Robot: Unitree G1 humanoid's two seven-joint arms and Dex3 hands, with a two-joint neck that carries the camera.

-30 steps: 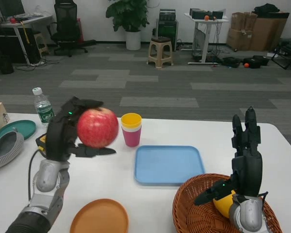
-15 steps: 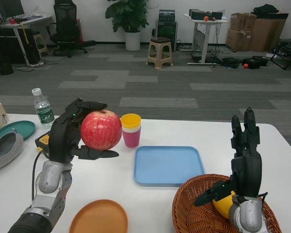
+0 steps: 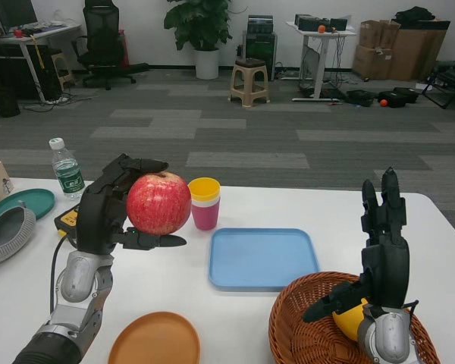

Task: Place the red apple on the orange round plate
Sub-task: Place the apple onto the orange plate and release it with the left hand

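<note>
- Grey carpet stretches behind the white worktop (image 3: 235, 303), with a potted plant (image 3: 202, 30), a plastic stool (image 3: 250, 80) and desks further back.
- Raised above the worktop's left part, the left hand (image 3: 106, 208) grips the red apple (image 3: 158, 202), fingers curled over its top and under its base.
- Below that hand, at the near edge, lies the orange round plate (image 3: 156, 338), well apart from the apple.
- Just right of the apple stands a pink cup (image 3: 205, 214) with a yellow cup (image 3: 205, 188) stacked in it.
- A blue tray (image 3: 263, 258) lies at the middle.
- Over the wicker basket (image 3: 303, 326) at the near right, the right hand (image 3: 379, 250) stands upright, fingers spread and holding nothing; a yellow object (image 3: 349, 318) shows in the basket.
- At the far left are a water bottle (image 3: 65, 168) and a teal plate (image 3: 24, 202).
</note>
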